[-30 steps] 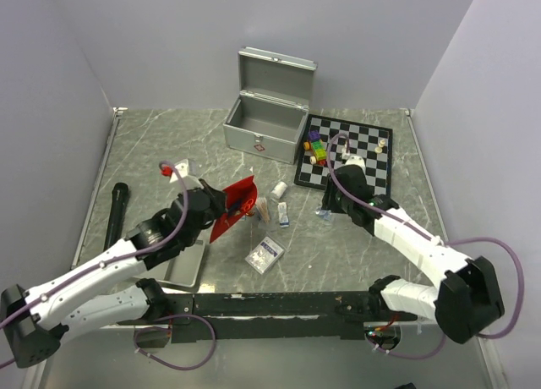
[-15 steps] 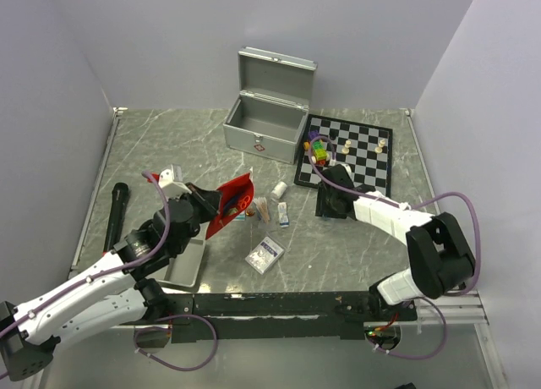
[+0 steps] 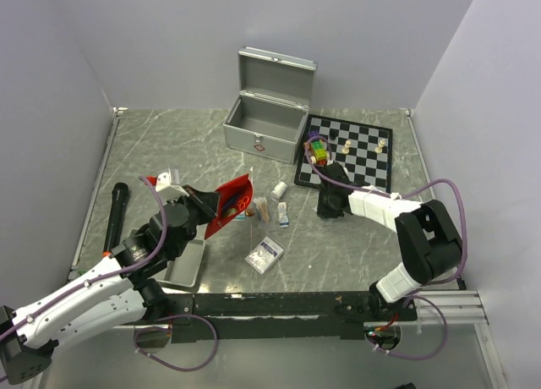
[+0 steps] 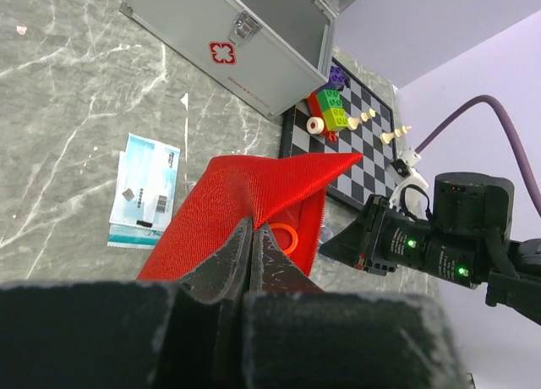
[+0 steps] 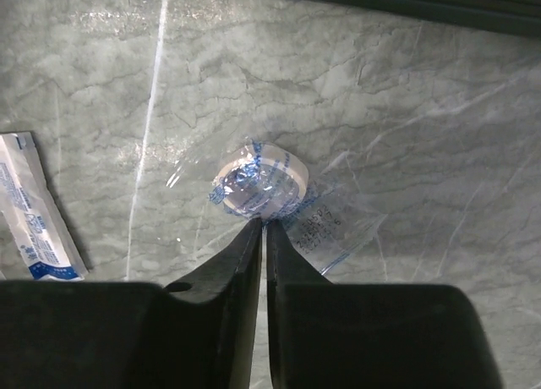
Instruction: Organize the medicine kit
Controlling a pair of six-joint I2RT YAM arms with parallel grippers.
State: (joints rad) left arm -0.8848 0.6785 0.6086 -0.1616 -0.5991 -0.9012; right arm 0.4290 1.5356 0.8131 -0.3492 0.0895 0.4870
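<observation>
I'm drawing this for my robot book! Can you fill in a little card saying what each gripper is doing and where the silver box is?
Left gripper: shut on the red fabric pouch
Right gripper: shut on the edge of the clear plastic packet with a tape roll inside
Silver metal case: at the back, lid open, looks empty
Black-and-white chessboard: right of the case, colourful toy blocks on it

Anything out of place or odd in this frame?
Yes. A chessboard with toy blocks and chess pieces lies right of the open medicine kit, and a black cylinder lies at far left; none look medical. Packets lie scattered in the middle, while the left gripper pinches a red pouch.
</observation>
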